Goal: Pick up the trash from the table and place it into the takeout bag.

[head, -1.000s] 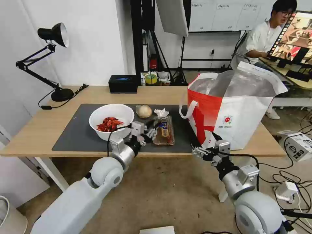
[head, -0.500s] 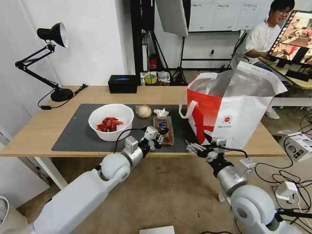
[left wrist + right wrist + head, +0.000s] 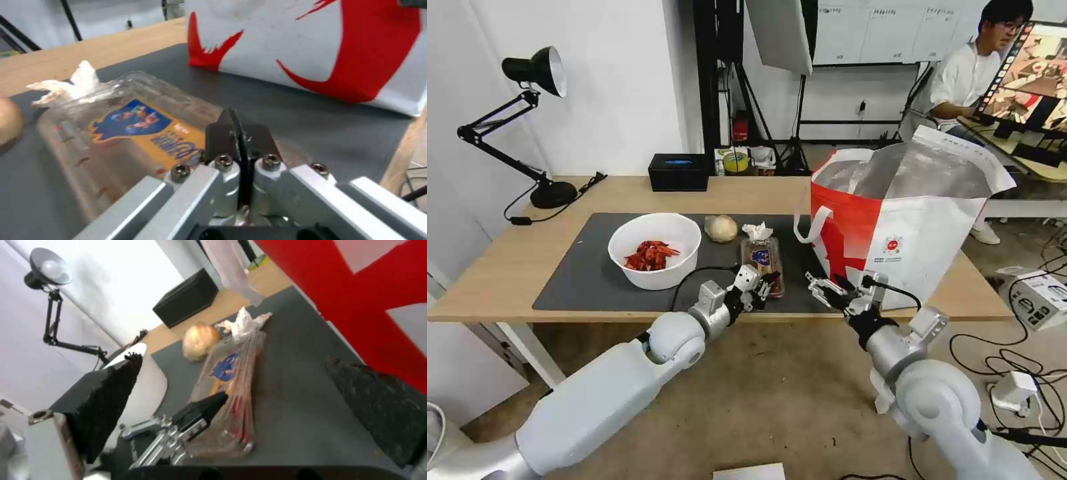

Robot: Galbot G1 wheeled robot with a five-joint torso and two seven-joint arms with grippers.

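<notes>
On the dark grey mat of the table [image 3: 507, 280] stand a white bowl of red crayfish shells [image 3: 655, 250], a beige lump [image 3: 721, 228], a crumpled tissue [image 3: 758, 231] and a clear clamshell tray [image 3: 762, 261]. My left gripper [image 3: 762, 288] is shut, its tips at the tray's near end. In the left wrist view its black fingers [image 3: 222, 136] are pressed together over the tray [image 3: 115, 133]. My right gripper [image 3: 822, 287] hangs open over the mat's near right corner, beside the takeout bag [image 3: 917, 233]. Its wide-apart pads [image 3: 106, 396] frame the tray [image 3: 231, 380].
A black desk lamp [image 3: 527, 73] stands at the table's far left and a black box [image 3: 679, 171] at the far edge. Cables and a power adapter [image 3: 1014, 393] lie on the floor to the right. The bag's white handle [image 3: 810, 227] hangs toward the tray.
My left gripper has swung right from beside the bowl to the tray's near end. My right gripper has moved a little left at about the same height beside the bag.
</notes>
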